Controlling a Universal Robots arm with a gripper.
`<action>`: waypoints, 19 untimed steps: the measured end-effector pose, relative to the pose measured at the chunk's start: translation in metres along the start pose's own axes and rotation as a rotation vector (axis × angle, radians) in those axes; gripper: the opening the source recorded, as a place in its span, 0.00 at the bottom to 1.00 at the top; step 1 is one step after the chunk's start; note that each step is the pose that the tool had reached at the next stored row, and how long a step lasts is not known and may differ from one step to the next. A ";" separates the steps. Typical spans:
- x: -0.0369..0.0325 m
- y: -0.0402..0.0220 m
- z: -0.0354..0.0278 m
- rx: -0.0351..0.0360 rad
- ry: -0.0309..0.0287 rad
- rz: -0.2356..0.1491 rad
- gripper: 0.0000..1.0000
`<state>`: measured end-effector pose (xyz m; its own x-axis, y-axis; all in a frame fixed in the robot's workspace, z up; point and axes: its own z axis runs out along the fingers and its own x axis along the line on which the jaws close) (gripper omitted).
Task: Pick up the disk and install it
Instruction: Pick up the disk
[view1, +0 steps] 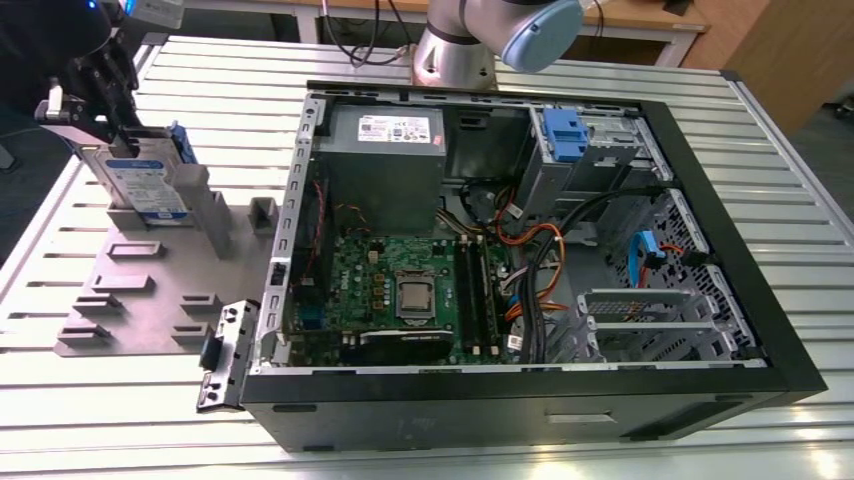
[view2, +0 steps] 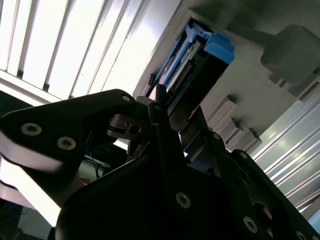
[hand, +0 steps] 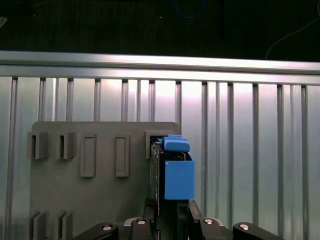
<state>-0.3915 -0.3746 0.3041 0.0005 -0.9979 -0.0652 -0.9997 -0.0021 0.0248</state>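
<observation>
Silver disk (view1: 140, 185) with blue frame stands on edge in a slot at the far corner of the grey holder plate (view1: 147, 290), near the slatted tabletop's (view1: 134, 400) edge on the exterior view's left. Black gripper (view1: 118, 140) is narrow, jaws clamped on the disk's upper end, one per face. The open computer case (view1: 534, 405) sits beside the plate, apart from the disk.

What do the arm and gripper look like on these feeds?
The arm is a silver-grey tube with a pale blue cap on its joint. The gripper is matt black and angular, built from flat plates with silver screws. In the exterior view, a small silver part sits at its side.
</observation>
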 end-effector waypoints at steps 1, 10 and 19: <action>0.0000 0.0000 0.0000 0.0000 0.0000 0.000 0.35; -0.0002 0.0001 -0.0033 0.0000 -0.0001 0.000 0.35; -0.0003 0.0001 -0.0037 0.0000 0.0000 0.000 0.35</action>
<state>-0.3915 -0.3746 0.3078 0.0001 -0.9979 -0.0652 -0.9997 -0.0018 0.0248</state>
